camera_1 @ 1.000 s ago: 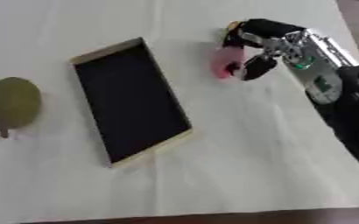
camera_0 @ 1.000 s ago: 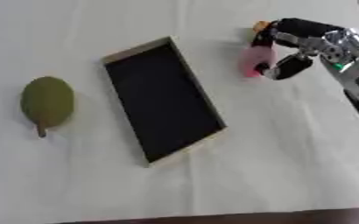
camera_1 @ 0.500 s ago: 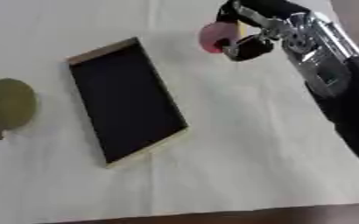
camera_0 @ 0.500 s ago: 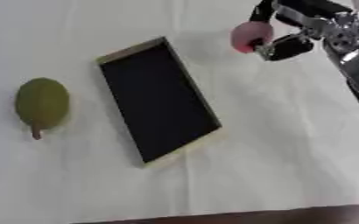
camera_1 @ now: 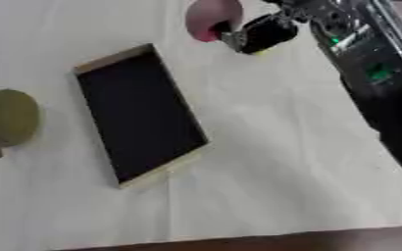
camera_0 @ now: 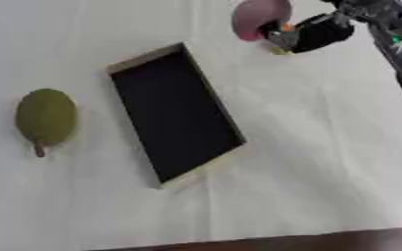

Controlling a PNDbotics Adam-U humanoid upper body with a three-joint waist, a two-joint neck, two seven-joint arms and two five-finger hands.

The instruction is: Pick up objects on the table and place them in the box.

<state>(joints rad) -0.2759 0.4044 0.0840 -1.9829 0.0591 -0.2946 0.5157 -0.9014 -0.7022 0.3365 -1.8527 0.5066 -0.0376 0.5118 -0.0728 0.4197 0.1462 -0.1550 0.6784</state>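
Pinching a small, rounded pink object [camera_0: 258, 18] at the upper right of the frame, the right hand [camera_0: 317, 33] carries something seemingly light and smooth, above the white-clothed surface [camera_0: 324, 147] beyond the shallow dark box [camera_0: 174, 112].

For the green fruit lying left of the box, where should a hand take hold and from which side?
Grip the green fruit across its rounded body, coming from above, fingers on its two long sides. It lies flat on the table with its thin stem pointing toward the near edge; the stem looks too slender to hold. Nothing crowds it.
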